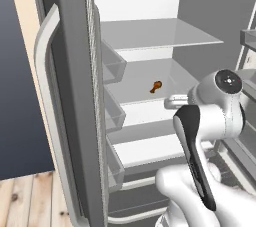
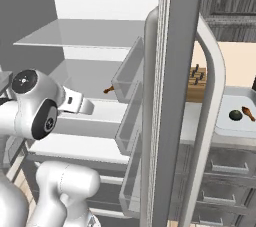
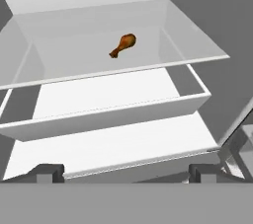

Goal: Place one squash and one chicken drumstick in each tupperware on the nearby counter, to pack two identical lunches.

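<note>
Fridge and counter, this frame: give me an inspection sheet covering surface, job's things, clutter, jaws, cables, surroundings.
Surface: glass fridge shelf, with a white drawer below it.
Job's things: one chicken drumstick lies alone on that shelf. A second drumstick and a dark squash sit in the white tupperware on the counter.
Clutter: a wooden knife block on the counter.
Jaws: the gripper faces the shelf, jaws wide open, holding nothing, short of the drumstick.
Cables: nothing seen.
Surroundings: fridge door swung open, door bins on the other door, wood floor, dark cabinets.
</note>
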You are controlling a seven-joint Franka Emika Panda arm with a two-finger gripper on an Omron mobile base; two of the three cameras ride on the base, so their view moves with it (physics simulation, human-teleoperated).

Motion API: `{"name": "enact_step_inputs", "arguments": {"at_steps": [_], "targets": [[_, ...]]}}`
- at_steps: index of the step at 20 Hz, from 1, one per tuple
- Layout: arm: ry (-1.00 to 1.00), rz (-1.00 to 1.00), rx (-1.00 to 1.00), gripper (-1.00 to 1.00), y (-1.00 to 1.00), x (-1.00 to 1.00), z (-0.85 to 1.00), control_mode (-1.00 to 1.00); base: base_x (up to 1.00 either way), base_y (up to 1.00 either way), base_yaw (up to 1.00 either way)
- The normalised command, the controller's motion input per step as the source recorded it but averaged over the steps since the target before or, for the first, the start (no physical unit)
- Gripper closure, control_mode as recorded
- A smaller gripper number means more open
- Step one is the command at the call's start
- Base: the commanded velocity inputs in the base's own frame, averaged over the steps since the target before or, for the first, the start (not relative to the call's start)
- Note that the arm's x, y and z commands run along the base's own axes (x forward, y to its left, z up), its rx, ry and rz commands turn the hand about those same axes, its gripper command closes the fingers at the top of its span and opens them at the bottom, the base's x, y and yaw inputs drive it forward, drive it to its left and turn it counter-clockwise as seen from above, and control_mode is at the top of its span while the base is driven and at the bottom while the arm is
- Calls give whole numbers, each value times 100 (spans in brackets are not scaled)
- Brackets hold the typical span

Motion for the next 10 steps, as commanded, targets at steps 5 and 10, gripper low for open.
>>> {"name": "enact_step_inputs", "arguments": {"at_steps": [5, 10], "targets": [[2, 0, 0, -100, 0, 63, 0, -100, 0, 0, 0], [7, 0, 0, -100, 0, 65, 0, -100, 0, 0, 0]]}}
